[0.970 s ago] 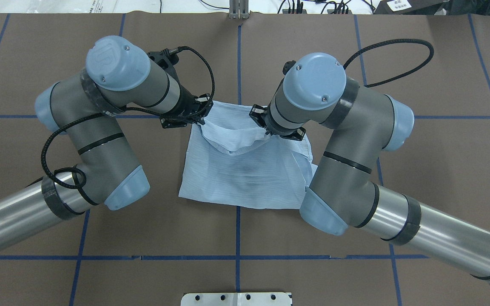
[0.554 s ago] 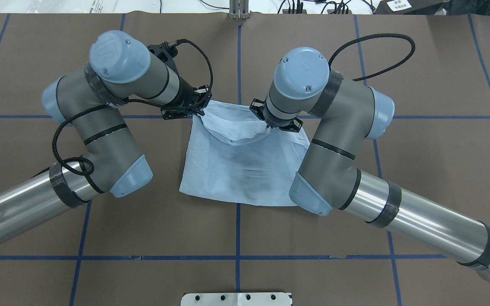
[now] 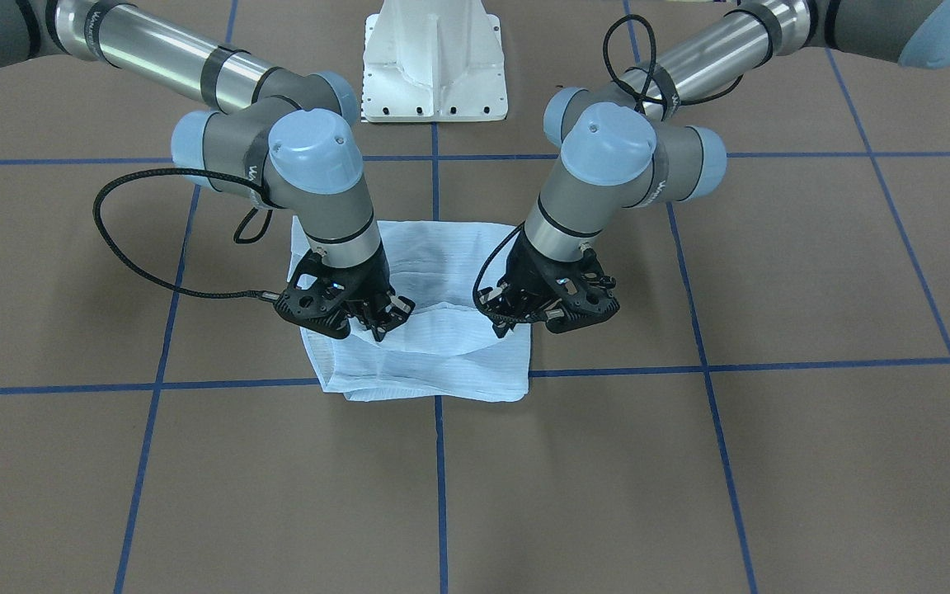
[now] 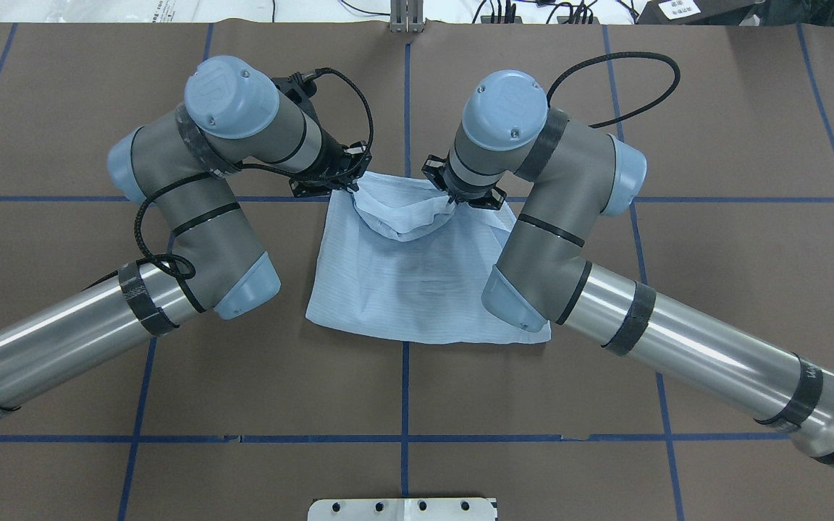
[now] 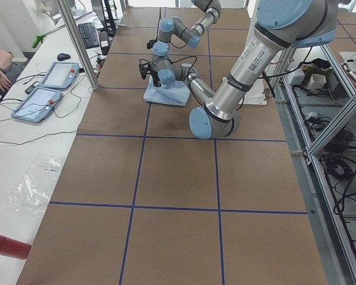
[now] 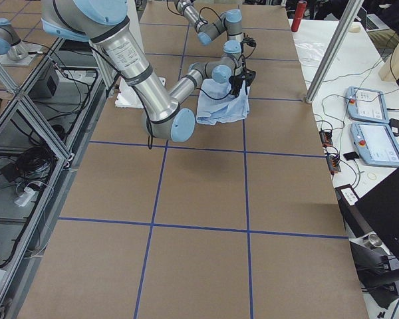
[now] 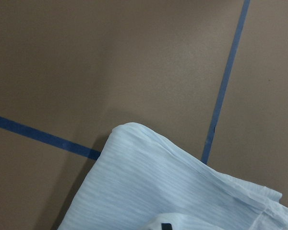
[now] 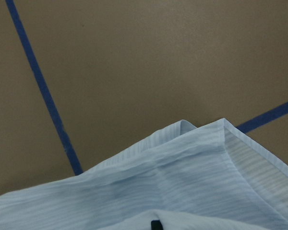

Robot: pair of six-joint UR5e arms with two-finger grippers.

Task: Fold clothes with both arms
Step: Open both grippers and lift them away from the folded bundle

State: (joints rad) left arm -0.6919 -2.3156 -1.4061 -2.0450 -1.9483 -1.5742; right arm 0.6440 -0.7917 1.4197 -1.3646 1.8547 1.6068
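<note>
Nearer the robot than both pincers, the pale blue thin striped shirt (image 4: 417,297) lies flat on the brown table (image 4: 417,394), while the left pincer (image 4: 352,189) and right pincer (image 4: 453,202), each clenched on the raised flap (image 4: 402,217) sagging between them, have carried it farther outward, so this fold seems nearly laid.

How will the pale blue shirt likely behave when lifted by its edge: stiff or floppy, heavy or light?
Probably floppy: the shirt sags where held between the left gripper and right gripper. Likely light: the fabric looks thin and crinkled. The rest lies limp on the table, so it should drape, not hold shape.
</note>
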